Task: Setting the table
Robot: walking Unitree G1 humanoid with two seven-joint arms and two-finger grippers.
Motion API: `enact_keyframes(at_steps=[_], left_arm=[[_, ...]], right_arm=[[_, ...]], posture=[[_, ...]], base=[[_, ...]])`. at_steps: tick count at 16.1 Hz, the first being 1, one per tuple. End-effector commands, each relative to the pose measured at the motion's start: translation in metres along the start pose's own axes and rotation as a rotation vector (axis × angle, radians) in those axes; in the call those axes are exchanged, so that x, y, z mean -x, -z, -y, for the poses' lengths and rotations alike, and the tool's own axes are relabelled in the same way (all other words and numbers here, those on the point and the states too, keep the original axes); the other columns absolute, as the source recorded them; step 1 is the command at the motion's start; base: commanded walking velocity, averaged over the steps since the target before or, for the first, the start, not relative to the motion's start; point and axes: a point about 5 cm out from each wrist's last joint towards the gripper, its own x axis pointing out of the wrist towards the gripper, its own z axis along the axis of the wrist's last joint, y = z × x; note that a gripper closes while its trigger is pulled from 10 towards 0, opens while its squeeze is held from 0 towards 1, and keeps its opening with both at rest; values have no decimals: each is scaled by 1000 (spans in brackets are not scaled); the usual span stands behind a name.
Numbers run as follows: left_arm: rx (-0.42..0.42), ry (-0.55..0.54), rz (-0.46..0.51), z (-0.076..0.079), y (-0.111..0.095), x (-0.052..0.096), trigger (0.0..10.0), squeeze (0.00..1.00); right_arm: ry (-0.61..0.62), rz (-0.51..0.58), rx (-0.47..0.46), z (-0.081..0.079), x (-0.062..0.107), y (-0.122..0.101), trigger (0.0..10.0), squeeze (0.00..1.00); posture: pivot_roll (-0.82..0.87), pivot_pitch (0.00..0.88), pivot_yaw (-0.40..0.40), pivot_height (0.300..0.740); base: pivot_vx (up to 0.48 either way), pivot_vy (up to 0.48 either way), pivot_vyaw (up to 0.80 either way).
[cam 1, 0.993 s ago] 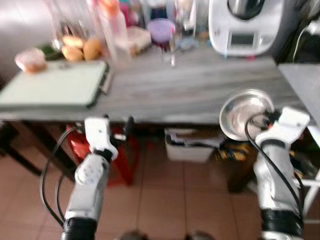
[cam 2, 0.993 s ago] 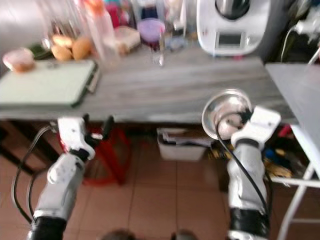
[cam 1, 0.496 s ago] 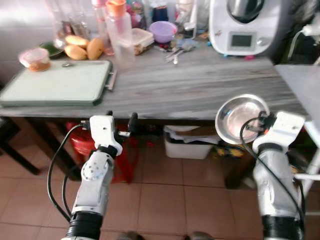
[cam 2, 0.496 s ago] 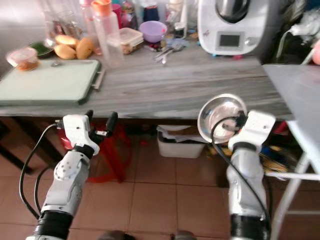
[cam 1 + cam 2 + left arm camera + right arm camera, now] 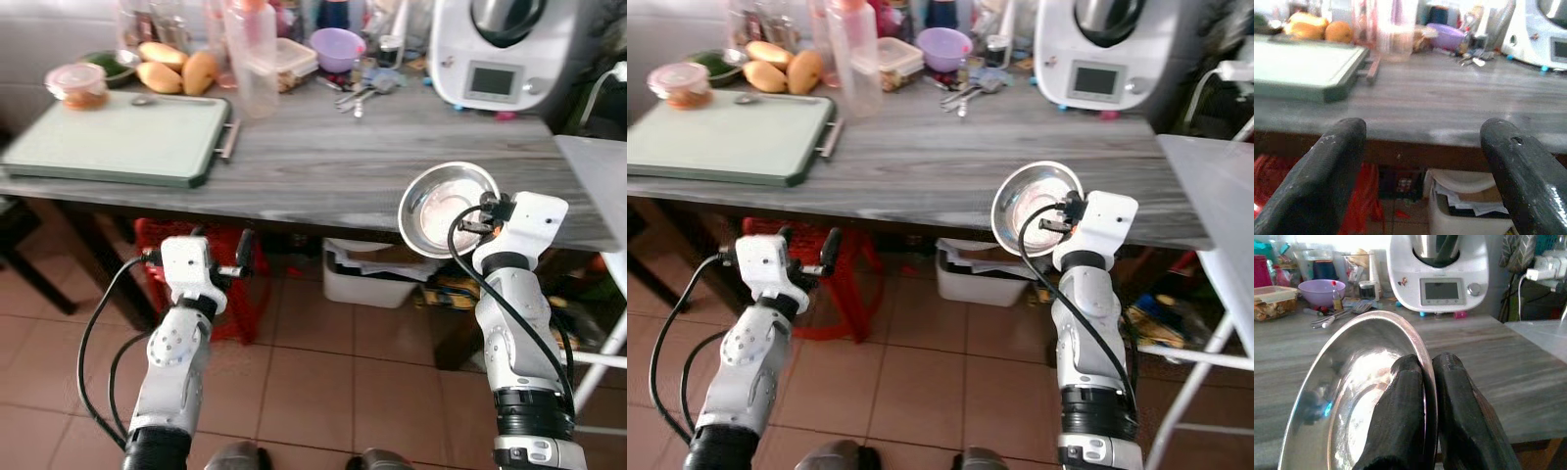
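Note:
A shiny steel bowl (image 5: pixel 446 209) is held on edge at the front of the grey wooden table (image 5: pixel 323 157), above its edge. My right gripper (image 5: pixel 1427 382) is shut on the bowl's rim (image 5: pixel 1422 352), one finger inside and one outside. My left gripper (image 5: pixel 217 262) hangs lower, in front of the table's edge, open with nothing between its fingers (image 5: pixel 1327 166). Cutlery (image 5: pixel 358 93) lies at the back of the table beside a purple bowl (image 5: pixel 337 46).
A green cutting board (image 5: pixel 113 137) covers the table's left part, with fruit (image 5: pixel 181 67) behind it and a lidded tub (image 5: pixel 77 83) on its back left corner. Bottles (image 5: pixel 250 49), a food container and a white kitchen machine (image 5: pixel 505 49) stand at the back. A red stool (image 5: pixel 211 284) and bins (image 5: pixel 372 274) sit underneath.
The camera has shifted and sharpened, bringing the table closer. My right gripper has carried the bowl slightly up and left. The left gripper sits a bit lower.

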Motion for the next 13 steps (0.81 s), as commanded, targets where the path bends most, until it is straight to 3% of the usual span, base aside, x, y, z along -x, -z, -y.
enact_keyframes(at_steps=[1, 4, 13], left_arm=[[-10, 46, 16, 5, -7, -7, 10000, 0], [-12, 107, 6, 13, -6, -10, 10000, 0], [-19, 105, 8, 8, -7, -5, 10000, 0]], right_arm=[[49, 32, -5, 10, 4, -4, 10000, 0], [78, 47, -4, 16, 6, -6, 10000, 0], [81, 98, 10, 20, -11, -19, 10000, 0]], posture=[[-81, 0, 61, 740], [-97, 0, 90, 740], [-70, 0, 75, 740]], base=[[0, 0, 0], [0, 0, 0], [307, 0, 0]])
